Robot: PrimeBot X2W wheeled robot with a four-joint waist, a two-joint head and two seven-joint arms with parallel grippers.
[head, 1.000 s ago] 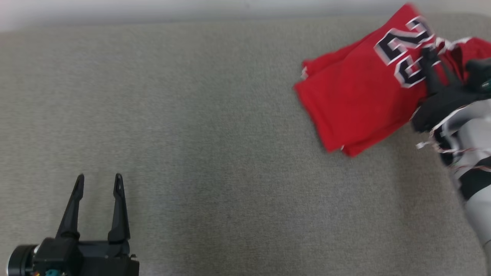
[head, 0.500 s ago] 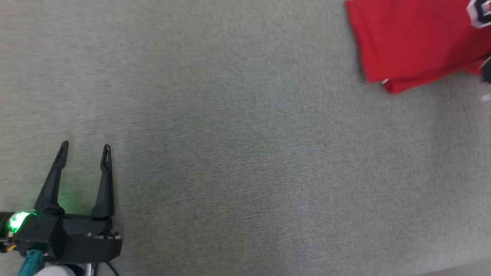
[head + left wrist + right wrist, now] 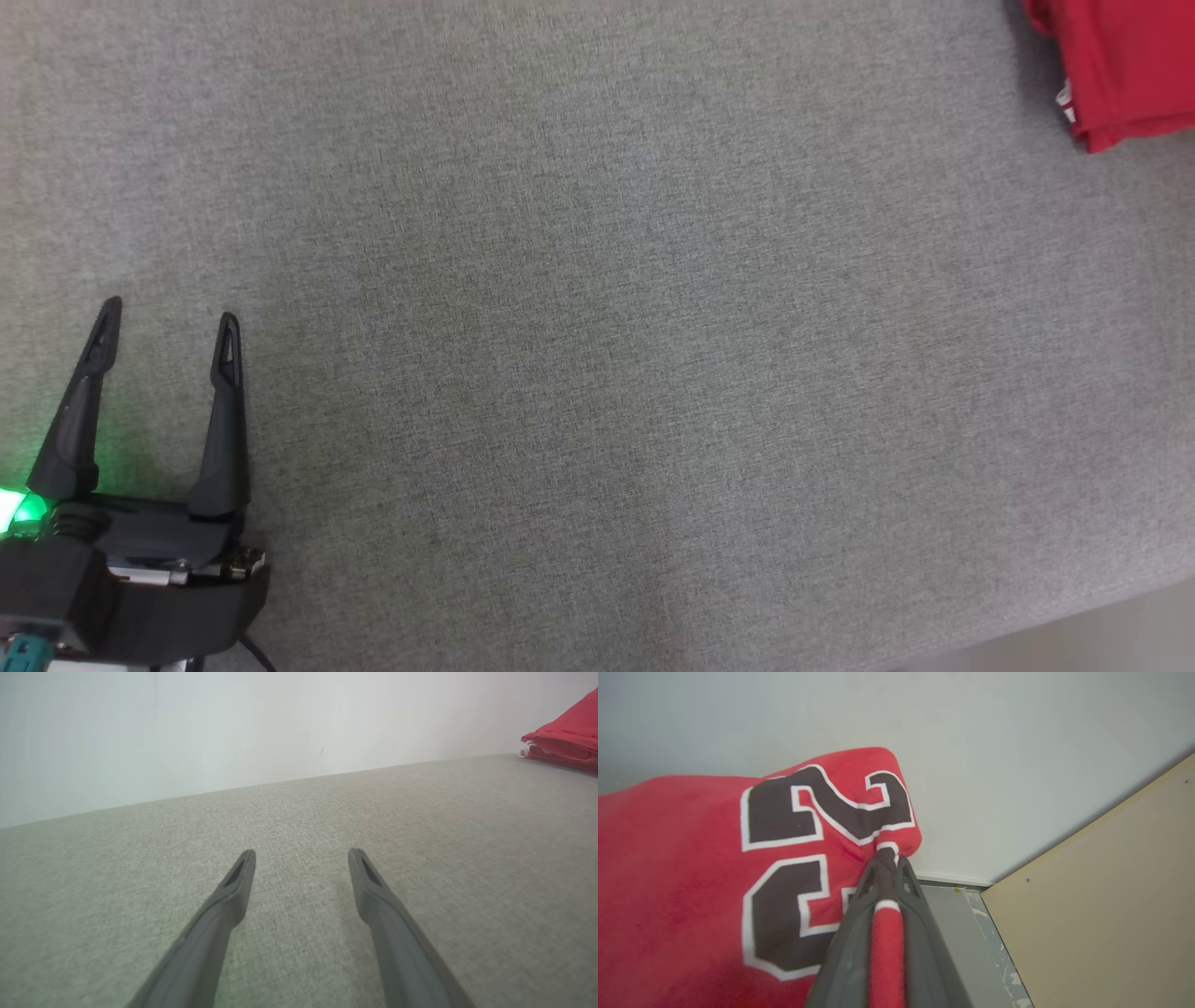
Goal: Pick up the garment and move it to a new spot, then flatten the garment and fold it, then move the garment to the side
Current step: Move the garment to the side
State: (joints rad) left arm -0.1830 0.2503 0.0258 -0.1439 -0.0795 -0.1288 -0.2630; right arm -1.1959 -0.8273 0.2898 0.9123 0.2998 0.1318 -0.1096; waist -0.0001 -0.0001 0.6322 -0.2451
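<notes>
the left end effector (image 3: 169, 311) sits at the lower left of the head view, low over the grey woven fabric surface (image 3: 597, 327). its two long dark fingers are spread wide with nothing between them. the red fabric jersey (image 3: 1120, 65) lies well apart from it, at the upper right corner of that view. a folded corner with a bit of white trim shows there, and the frame cuts off the rest.

in the left wrist view the left end effector (image 3: 301, 853) points along the surface (image 3: 467, 835) toward a pale wall (image 3: 187, 728). the jersey (image 3: 565, 737) shows as a layered edge resting on the surface at the far right.

in the right wrist view the right end effector (image 3: 889, 861) is clamped on the jersey (image 3: 691, 858). a red fold with white trim runs up between the two nearly closed fingers, and the cloth bunches at the tips. black numerals outlined in white spread to the left of the fingers. behind are the pale wall (image 3: 1017, 742), a tan flat board (image 3: 1111, 905) at right and a strip of grey floor (image 3: 962, 933).
</notes>
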